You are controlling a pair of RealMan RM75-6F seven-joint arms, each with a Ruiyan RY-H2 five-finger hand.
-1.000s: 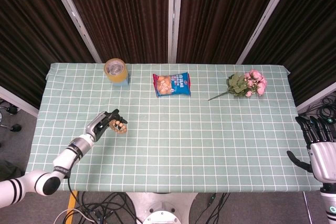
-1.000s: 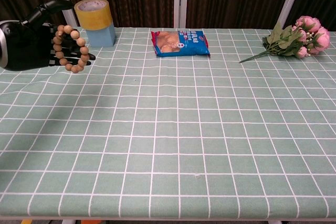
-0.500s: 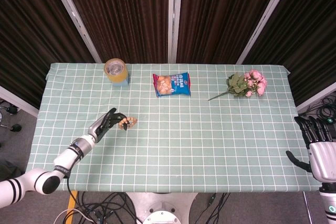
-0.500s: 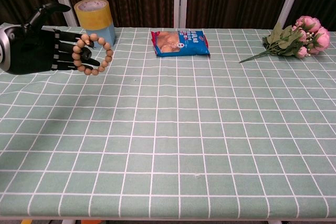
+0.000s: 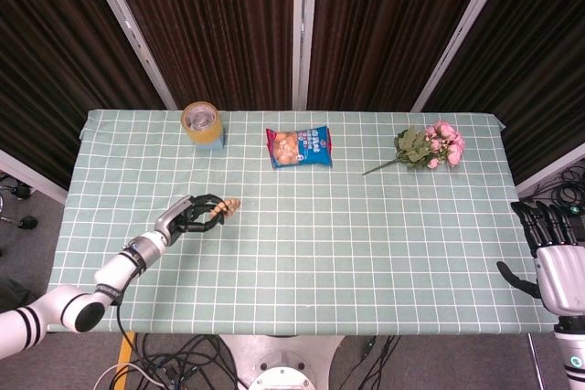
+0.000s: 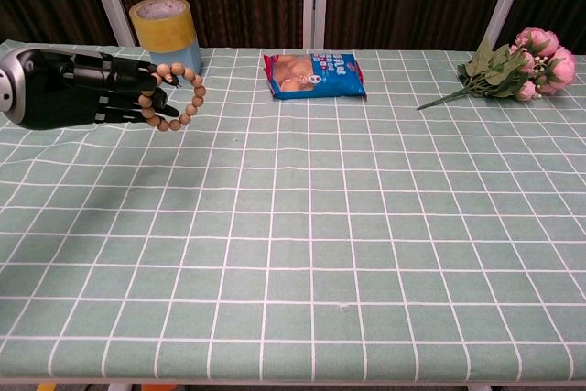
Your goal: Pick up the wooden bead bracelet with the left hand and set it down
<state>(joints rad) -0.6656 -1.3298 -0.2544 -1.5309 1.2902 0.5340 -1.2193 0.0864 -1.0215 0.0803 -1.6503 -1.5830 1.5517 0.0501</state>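
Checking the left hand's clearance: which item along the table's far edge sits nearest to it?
The yellow tape roll on its blue block, just beyond the left hand; the blue snack bag and pink flower bouquet lie farther right.

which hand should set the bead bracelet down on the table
Left. The left hand already holds the wooden bead bracelet above the table; the right hand hangs off the right edge, holding nothing.

1. Lab / robot test setup, not a home.
2. Bench (image 5: 366, 253) w/ green checked cloth, dark curtains (image 5: 210, 25) behind on metal frame.
3. Loose cables (image 5: 174, 363) on floor under bench front.
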